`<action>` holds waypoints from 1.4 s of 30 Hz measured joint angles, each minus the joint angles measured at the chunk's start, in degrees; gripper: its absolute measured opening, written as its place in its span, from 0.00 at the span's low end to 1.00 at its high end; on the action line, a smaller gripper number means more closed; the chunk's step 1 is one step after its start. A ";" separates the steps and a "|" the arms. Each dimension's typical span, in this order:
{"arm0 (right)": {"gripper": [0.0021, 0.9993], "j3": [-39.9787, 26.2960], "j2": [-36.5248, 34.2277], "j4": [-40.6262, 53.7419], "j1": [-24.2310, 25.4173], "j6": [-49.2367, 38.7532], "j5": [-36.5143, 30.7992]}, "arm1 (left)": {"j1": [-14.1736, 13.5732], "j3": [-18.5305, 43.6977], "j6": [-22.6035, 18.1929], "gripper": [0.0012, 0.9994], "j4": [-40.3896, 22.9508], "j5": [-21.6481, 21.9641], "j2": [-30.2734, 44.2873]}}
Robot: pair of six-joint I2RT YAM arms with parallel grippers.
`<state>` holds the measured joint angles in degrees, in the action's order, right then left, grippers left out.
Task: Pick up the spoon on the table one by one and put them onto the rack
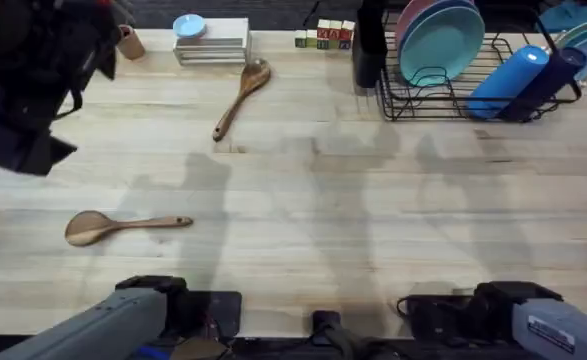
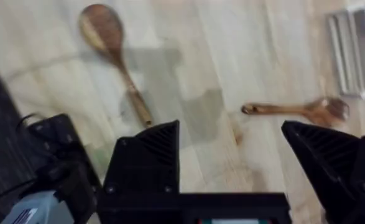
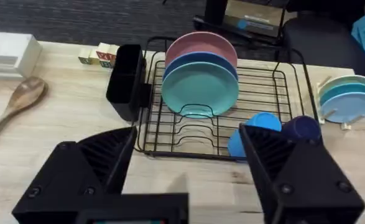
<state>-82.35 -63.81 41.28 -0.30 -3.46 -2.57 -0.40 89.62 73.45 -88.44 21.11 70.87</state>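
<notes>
Two spoons lie on the table, well apart and neither on the rack. The long spoon lies at the far side, left of centre, its bowl toward the far edge and its handle slanting near and left. The short spoon lies flat at the near left, bowl to the left, handle pointing right.

The rack stands at the far right. It holds three plates on edge: a pink plate at the back, a blue plate in the middle and a teal plate in front. One black cup is fixed to the rack's left end. Two blue tumblers lie on their sides in the rack's right part.

The left gripper hangs above the table with both spoons below it, its two fingers spread wide and holding nothing. The right gripper faces the rack, its two fingers also spread wide and bare.

At the far edge sit a stack of white slabs with a small blue dish on top, a brown cup to their left, and some letter blocks.
</notes>
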 joint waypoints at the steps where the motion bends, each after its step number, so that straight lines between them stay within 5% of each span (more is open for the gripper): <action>1: 1.00 0.00 0.00 0.00 0.00 0.00 0.00 | 0.00 0.00 1.48 0.99 -0.99 0.79 0.00; 12: 1.00 0.00 0.00 0.00 0.00 0.00 -0.02 | 0.02 -0.31 7.06 0.99 -4.77 6.92 -0.01; 22: 1.00 0.00 0.00 0.00 0.00 0.00 0.00 | 3.40 -10.78 8.13 0.99 -2.75 7.16 -0.07; 42: 1.00 0.00 0.00 0.00 0.00 -0.02 -0.02 | 15.70 -41.37 3.85 0.99 22.09 0.23 -0.06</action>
<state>-82.35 -63.81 41.28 -0.30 -3.48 -2.59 15.30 48.25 77.31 -66.34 21.34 70.81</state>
